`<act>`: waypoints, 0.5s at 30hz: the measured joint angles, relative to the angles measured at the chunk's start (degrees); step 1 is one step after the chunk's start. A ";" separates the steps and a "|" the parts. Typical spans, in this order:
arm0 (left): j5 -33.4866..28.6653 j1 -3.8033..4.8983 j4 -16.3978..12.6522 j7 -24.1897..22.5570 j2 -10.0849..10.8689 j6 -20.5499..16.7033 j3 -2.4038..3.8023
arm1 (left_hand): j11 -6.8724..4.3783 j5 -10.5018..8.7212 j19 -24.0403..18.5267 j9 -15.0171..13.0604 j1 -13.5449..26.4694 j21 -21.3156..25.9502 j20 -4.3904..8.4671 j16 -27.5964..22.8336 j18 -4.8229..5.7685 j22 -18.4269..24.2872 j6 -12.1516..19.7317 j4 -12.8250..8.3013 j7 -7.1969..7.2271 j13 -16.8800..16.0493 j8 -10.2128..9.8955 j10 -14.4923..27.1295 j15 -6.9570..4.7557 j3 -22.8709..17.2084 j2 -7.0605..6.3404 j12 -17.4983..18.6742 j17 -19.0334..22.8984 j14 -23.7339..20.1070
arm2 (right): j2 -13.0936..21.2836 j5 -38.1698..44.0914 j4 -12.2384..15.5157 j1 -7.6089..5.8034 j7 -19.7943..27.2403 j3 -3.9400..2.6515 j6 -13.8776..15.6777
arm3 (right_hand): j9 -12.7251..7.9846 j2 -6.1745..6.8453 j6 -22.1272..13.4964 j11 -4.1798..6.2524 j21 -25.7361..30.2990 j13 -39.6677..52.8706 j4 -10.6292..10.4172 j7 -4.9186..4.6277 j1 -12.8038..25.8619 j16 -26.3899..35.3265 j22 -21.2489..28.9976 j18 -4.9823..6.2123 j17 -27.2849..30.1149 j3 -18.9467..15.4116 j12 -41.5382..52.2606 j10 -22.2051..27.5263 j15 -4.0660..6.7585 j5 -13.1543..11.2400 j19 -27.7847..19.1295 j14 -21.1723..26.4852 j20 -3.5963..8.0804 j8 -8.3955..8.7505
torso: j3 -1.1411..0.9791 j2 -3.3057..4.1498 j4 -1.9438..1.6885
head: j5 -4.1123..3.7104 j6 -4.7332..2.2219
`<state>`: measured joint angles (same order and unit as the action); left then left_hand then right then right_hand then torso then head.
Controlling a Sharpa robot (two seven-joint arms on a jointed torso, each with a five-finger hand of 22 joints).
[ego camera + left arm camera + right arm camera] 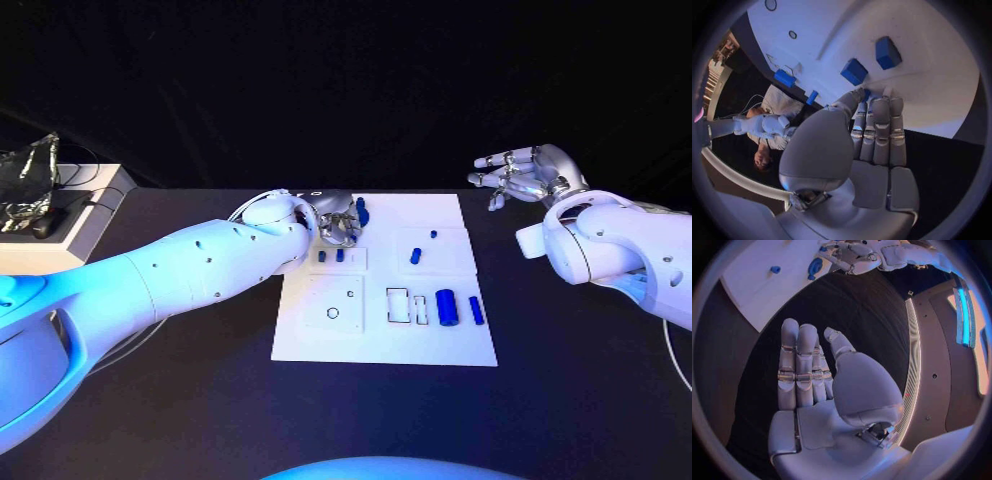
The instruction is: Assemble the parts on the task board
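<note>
The white task board (387, 330) lies in the middle of the black table. My left hand (335, 215) hovers over its far left corner and pinches a small blue part (361, 210) between thumb and fingertips (879, 112); a sliver of that blue part (867, 94) shows at the tips. Two blue blocks (854, 71) stand in the board just on the near side of the hand. More blue parts sit on the board: a pair (330, 256), a peg (415, 254), a cylinder (449, 307) and a bar (476, 310). My right hand (526, 175) is raised off the board's far right, fingers (798, 365) straight and holding nothing.
A white stand (72, 225) with a crumpled silvery object (29, 185) and cables sits at the table's far left. Empty cut-outs (407, 305) lie in the board's near half. Bare black table (577, 380) surrounds the board.
</note>
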<state>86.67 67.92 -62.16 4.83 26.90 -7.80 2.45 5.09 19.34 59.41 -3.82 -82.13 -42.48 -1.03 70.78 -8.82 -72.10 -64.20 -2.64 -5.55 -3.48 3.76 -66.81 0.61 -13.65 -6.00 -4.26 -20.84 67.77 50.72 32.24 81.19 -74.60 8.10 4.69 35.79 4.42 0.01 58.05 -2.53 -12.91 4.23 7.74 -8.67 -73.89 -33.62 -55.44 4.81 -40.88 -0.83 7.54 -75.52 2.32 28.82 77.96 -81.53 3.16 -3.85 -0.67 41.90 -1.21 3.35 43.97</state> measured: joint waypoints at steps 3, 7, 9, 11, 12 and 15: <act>0.00 0.00 0.23 0.02 -0.14 0.07 -0.04 | -0.18 0.00 0.19 0.00 0.00 -0.13 -0.19 0.00 -0.03 -0.19 0.00 -0.12 0.00 0.00 0.00 -0.18 0.00 -0.30 0.00 0.00 0.00 0.00 | 0.00 0.01 0.04 0.00 0.00 0.00 0.00 | 0.00 0.00 0.00 0.00 0.00 0.00 0.00 0.01 0.00 0.00 0.00 0.00 0.00 0.00 0.00 0.00 -0.01 0.00 0.00 0.00 0.00 0.00 | 0.01 0.00 -0.01 | -0.02 0.04; 0.00 0.00 0.34 0.04 -0.27 0.19 -0.06 | -0.20 0.00 0.20 0.00 0.00 -0.22 -0.20 0.00 -0.06 -0.30 -0.02 -0.29 -0.02 0.00 0.00 -0.61 -0.20 -0.60 0.00 0.00 0.00 0.20 | 0.00 0.03 0.09 0.00 0.01 0.00 0.00 | 0.00 0.00 0.06 0.00 0.00 0.00 0.00 0.07 0.00 0.00 0.01 -0.01 0.00 0.00 0.00 0.01 -0.08 0.00 0.00 -0.08 0.00 0.00 | -0.02 -0.01 -0.01 | -0.05 0.09; 0.00 0.00 0.37 0.04 -0.31 0.26 -0.06 | -0.48 0.00 0.20 0.00 0.00 -0.22 -0.20 0.00 -0.07 -0.42 -0.30 -0.40 -0.30 -0.01 0.00 -1.32 -0.20 -0.71 0.00 0.00 0.00 0.20 | -0.01 0.03 0.09 0.00 0.01 0.00 -0.01 | 0.00 0.00 0.09 0.00 0.00 0.00 0.00 0.09 0.00 0.00 0.01 -0.01 0.00 0.00 0.00 0.01 -0.08 0.00 0.00 -0.08 0.00 0.00 | -0.02 -0.01 -0.01 | -0.05 0.13; 0.00 0.01 0.37 0.04 -0.33 0.37 -0.08 | -0.92 0.00 0.20 0.00 -0.05 -0.34 -0.20 0.00 -0.08 -0.52 -1.15 -0.52 -0.30 -0.13 0.00 -2.15 -0.42 -0.84 0.12 0.00 0.00 0.42 | -0.02 0.04 0.10 0.00 0.01 0.00 -0.01 | 0.00 0.00 0.09 -0.01 0.00 0.00 -0.03 0.10 0.00 0.00 -0.07 0.00 -0.03 0.03 -0.21 0.01 -0.08 0.00 0.00 -0.08 0.00 0.00 | -0.03 -0.03 -0.02 | -0.05 0.23; 0.00 0.01 0.37 0.04 -0.33 0.43 -0.09 | -1.07 0.00 0.20 0.00 -0.17 -0.48 -0.20 0.00 -0.08 -0.58 -1.53 -0.52 -0.24 -0.14 0.00 -2.80 -0.57 -0.84 0.51 -0.08 0.00 0.57 | -0.02 0.04 0.10 0.00 0.01 0.00 -0.01 | 0.00 0.00 0.09 -0.01 0.00 0.00 -0.16 0.10 0.00 0.00 -0.18 -0.01 -0.06 0.16 -0.23 0.01 -0.08 0.00 0.00 -0.08 0.00 0.00 | -0.03 -0.04 -0.03 | -0.05 0.24; -0.01 0.01 0.37 0.04 -0.34 0.55 -0.10 | -1.61 0.00 0.45 0.01 -0.70 -0.64 0.04 0.00 -0.08 -0.77 -2.58 -0.94 -0.32 -0.17 -0.02 -4.50 -0.96 -1.05 1.31 -0.57 0.00 0.96 | -0.03 0.05 0.10 0.00 0.01 0.00 -0.01 | 0.00 0.00 0.09 -0.01 0.00 0.01 -0.16 0.10 0.00 0.00 -0.21 -0.01 -0.06 0.16 -0.23 0.01 -0.08 0.00 0.00 -0.08 0.00 0.00 | -0.02 -0.05 -0.04 | -0.05 0.25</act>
<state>86.66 67.94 -61.79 4.87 26.56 -7.25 2.34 3.49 19.34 59.86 -3.81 -82.83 -43.12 -0.99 70.78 -8.90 -72.87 -66.78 -3.58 -5.87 -3.65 3.74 -71.31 -0.35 -14.70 -4.69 -4.83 -20.84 68.74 50.69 32.28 81.28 -74.60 8.12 4.69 35.78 4.43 0.01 58.14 -2.54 -12.91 4.24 7.58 -8.57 -73.89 -33.62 -55.65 4.80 -40.94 -0.68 7.31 -75.51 2.24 28.82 77.96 -81.61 3.16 -3.86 -0.69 41.84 -1.26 3.30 44.22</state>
